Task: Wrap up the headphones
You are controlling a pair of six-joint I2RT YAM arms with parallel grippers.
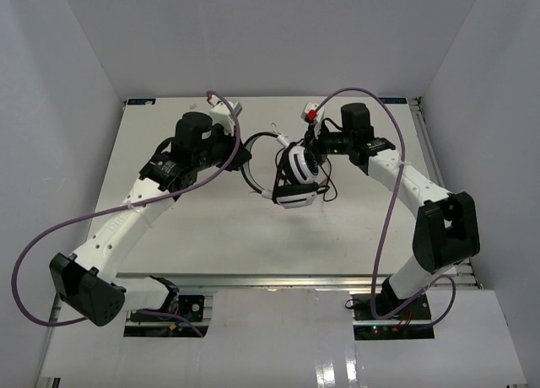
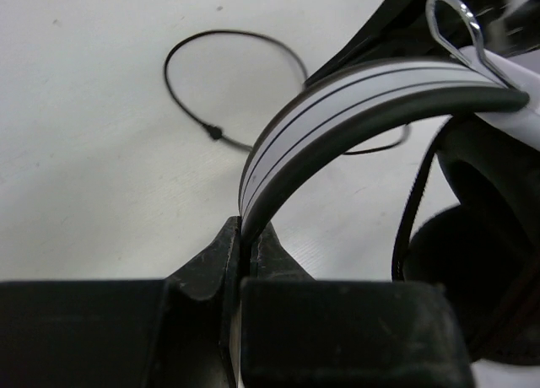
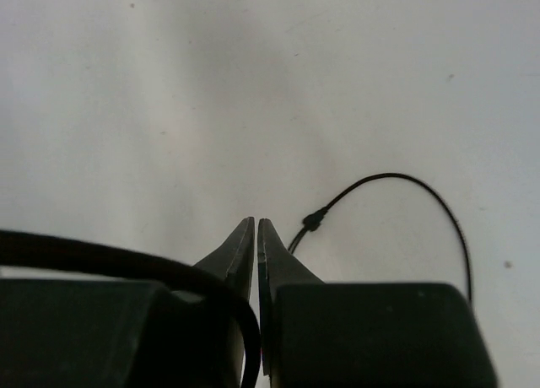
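The headphones are held up over the middle of the table, white-and-black ear cups hanging together. My left gripper is shut on the thin curved headband; its fingertips pinch the band's middle. A black ear cup hangs at the right of the left wrist view. My right gripper is just behind the cups. Its jaws are closed, with the dark cord curving over the left finger and down into the gap. More cord hangs looped above the table, and also shows in the left wrist view.
Thick purple robot cables arch over both arms. White walls enclose the table on the left, back and right. The table's front edge runs just ahead of the arm bases.
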